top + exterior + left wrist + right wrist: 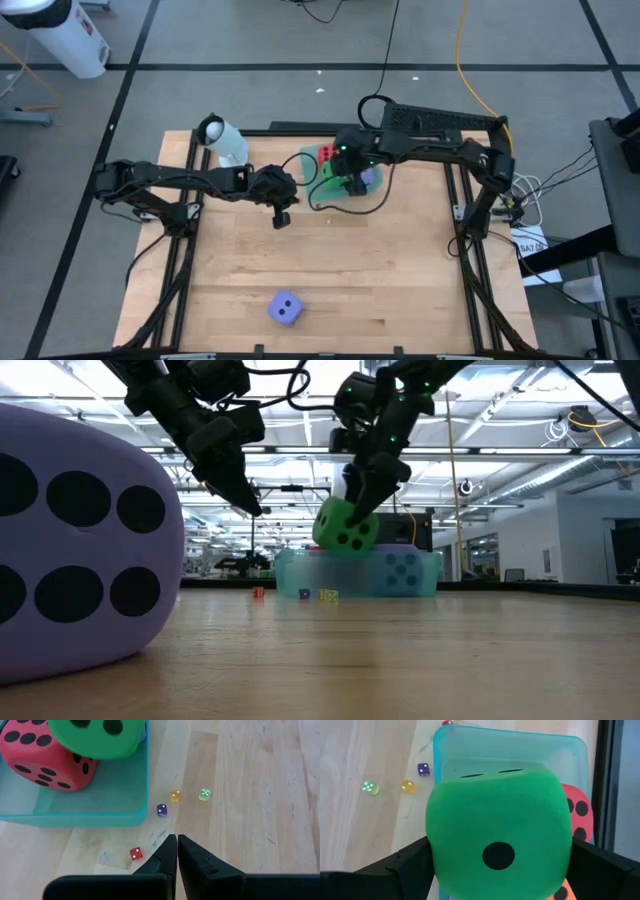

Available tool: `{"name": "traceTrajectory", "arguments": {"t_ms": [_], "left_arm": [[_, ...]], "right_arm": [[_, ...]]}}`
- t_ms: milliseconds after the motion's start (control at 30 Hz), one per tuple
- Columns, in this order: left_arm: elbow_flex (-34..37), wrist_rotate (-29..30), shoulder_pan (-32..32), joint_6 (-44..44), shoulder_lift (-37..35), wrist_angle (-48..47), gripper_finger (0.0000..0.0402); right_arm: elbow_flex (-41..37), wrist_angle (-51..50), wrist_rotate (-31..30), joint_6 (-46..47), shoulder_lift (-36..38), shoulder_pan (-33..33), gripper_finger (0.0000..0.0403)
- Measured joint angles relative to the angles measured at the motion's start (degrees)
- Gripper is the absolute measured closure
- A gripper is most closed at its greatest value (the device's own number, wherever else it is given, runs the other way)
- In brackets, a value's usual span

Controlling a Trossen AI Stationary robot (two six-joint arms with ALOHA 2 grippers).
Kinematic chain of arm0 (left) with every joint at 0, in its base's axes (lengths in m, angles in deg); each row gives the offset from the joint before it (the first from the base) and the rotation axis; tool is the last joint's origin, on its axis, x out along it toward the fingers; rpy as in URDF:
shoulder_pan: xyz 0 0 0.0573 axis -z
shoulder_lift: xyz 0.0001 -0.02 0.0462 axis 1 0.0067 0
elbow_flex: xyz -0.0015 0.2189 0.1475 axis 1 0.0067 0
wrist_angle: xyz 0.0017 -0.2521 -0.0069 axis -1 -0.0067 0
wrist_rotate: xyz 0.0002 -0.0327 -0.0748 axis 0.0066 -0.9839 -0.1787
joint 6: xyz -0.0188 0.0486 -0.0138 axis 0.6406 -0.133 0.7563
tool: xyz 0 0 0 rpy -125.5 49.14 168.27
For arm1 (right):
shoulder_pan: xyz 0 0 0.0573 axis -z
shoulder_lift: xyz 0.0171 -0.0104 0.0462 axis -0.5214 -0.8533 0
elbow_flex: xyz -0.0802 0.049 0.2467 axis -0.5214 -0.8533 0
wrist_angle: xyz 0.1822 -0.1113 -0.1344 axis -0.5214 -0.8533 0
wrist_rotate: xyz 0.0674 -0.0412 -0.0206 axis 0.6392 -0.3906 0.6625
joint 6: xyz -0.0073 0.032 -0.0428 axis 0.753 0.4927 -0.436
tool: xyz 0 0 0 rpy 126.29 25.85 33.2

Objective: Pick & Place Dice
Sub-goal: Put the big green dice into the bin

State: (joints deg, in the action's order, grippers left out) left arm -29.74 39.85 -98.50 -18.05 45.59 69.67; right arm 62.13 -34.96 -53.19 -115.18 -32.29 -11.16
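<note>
Green die (pixel 497 842) gripped in right pincer (pixel 362 495) above tray (pixel 75 812), left pincer (pixel 177 851) closed — empty

You've got partly readable large letters on a white paper sign at the right of the table. Only other markings are die pips: green die (pixel 497 849) shows one pip in right wrist view, red die (pixel 42 757) a six-face in left wrist view, purple die (pixel 80 540) a six-face in low view — nothing else legible.
</note>
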Motion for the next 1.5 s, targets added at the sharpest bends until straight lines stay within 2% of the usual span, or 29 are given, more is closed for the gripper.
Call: {"name": "traceTrajectory", "arguments": {"t_ms": [167,467,633,800,1133,1300,1500], "left_arm": [[0.0,0.0,0.0,-0.2,0.0,0.0,0.0376],[0.0,0.0,0.0,-0.8,0.0,0.4,0.0376],[0.0,0.0,-0.1,-0.7,0.0,0.5,0.0376],[0.0,0.0,0.0,-0.1,0.0,0.4,0.0376],[0.0,0.0,0.0,-1.1,0.0,1.2,0.0376],[0.0,0.0,0.0,-0.7,0.0,5.4,0.0376],[-0.1,1.5,0.4,2.8,4.0,20.1,0.039]], "right_arm": [[4.0,-4.9,-1.0,-0.4,-3.5,-1.2,0.0048],[4.6,-8.2,0.4,-0.9,-3.7,-2.1,0.0049],[4.4,-7.7,1.6,-2.9,-7.8,-1.4,0.0048],[4.6,-6.2,-2.1,-3.7,-8.9,-2.1,0.002],[6.9,-8.3,-1.1,-1.0,-7.6,-3.2,0.0006],[7.1,-8.9,0.8,-0.4,-7.7,-3.1,0.0004],[6.6,-5.5,2.0,0.3,-7.7,-3.4,0.0003]]}}
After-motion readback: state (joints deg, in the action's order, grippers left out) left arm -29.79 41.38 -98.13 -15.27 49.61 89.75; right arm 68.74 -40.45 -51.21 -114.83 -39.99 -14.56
